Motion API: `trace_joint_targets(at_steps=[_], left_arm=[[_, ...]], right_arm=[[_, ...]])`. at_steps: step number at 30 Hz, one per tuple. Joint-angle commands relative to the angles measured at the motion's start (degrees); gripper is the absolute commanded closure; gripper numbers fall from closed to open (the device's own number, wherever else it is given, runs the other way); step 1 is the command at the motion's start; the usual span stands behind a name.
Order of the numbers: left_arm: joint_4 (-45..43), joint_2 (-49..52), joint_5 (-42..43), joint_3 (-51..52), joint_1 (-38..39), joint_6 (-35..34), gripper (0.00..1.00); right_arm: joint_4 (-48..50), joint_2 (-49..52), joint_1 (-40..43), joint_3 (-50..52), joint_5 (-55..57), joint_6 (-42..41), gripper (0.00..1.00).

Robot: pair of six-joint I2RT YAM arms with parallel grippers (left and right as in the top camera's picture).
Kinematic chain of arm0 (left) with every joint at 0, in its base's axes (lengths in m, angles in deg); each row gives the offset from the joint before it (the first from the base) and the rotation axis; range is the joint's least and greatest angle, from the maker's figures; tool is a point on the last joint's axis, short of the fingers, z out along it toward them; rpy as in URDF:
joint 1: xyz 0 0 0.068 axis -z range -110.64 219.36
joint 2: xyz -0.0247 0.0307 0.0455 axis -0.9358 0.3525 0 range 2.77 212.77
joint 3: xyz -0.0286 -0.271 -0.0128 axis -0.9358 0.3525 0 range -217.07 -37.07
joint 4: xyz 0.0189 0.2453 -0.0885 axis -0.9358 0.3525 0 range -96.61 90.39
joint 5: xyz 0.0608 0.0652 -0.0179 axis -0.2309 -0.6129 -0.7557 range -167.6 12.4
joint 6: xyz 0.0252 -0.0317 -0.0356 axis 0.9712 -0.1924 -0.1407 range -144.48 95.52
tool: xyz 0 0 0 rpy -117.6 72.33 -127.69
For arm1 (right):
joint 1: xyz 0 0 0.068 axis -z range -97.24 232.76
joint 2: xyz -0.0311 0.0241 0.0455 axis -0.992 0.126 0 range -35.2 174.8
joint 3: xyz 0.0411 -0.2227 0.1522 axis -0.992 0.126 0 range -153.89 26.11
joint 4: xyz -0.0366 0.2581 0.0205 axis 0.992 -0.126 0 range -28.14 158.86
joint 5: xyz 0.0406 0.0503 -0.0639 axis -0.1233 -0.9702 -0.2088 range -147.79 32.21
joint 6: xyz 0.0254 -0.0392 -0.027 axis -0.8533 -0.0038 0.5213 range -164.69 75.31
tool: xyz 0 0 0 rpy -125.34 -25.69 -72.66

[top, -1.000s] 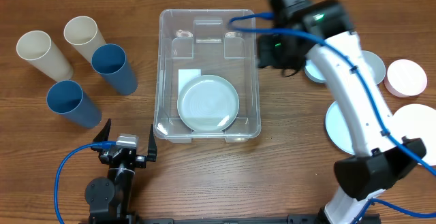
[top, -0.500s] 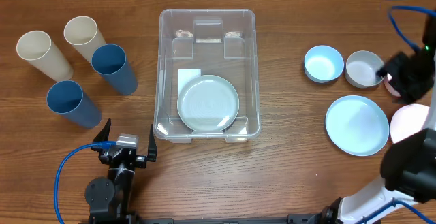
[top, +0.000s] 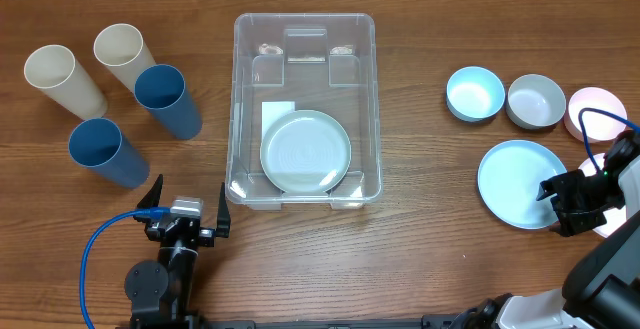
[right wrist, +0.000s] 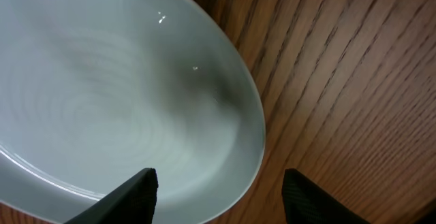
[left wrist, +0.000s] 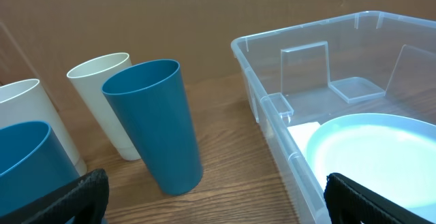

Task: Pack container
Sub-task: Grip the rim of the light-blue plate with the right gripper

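Container [top: 237, 109] sits centre frame on the table [top: 420, 239]. One pale plate [top: 305, 152] lies flat at its lower end; I judge that leaves the upper floor free for more. Right fingers [right wrist: 133, 197], half spread and holding nothing, straddle the loose plate [top: 520, 182] rim at lower right, likely for an edge pinch. Left fingers [left wrist: 68, 200] are wide, parked lower left. White label [top: 278, 111]: no writing readable.

Overhead straight down on table [top: 420, 254]; left wrist low, sharing its container [left wrist: 300, 32]; right wrist close, probably above plate [right wrist: 102, 101].
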Motion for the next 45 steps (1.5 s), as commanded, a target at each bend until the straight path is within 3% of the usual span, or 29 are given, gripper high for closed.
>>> trace_joint_targets(at_steps=[1, 9, 10, 12, 15, 24, 29, 35, 45], left_arm=[[0.0, -0.5, -0.1, 0.3, -0.4, -0.6, 0.00], [0.0, -0.5, -0.1, 0.3, -0.4, -0.6, 0.00], [0.0, -0.5, -0.1, 0.3, -0.4, -0.6, 0.00], [-0.1, -0.5, -0.1, 0.3, -0.4, -0.6, 0.00], [0.0, -0.5, -0.1, 0.3, -0.4, -0.6, 0.00], [0.0, -0.5, -0.1, 0.3, -0.4, -0.6, 0.00], [0.0, -0.5, -0.1, 0.3, -0.4, -0.6, 0.00], [0.0, -0.5, -0.1, 0.3, -0.4, -0.6, 0.00], [0.0, -0.5, -0.1, 0.3, -0.4, -0.6, 0.00]], right_arm=[[1.0, -1.1, 0.7, 0.7, 1.0, -0.7, 0.39], [8.8, -1.1, 0.7, 8.6, 1.5, -0.7, 0.43], [9.5, -1.1, 0.7, 9.0, 1.5, -0.7, 0.47], [10.2, -1.1, 0.7, 9.2, 1.5, -0.7, 0.74], [11.3, -1.1, 0.5, 9.9, 1.4, -0.7, 0.96], [12.2, -1.1, -6.6, 11.0, 1.4, 0.5, 0.96], [12.4, -1.1, -18.9, 10.7, 1.0, 1.7, 0.96], [11.1, -1.1, -27.3, 8.4, 0.7, 1.2, 0.96], [4.8, -2.6, -28.4, -1.7, 1.0, 4.3, 0.96]])
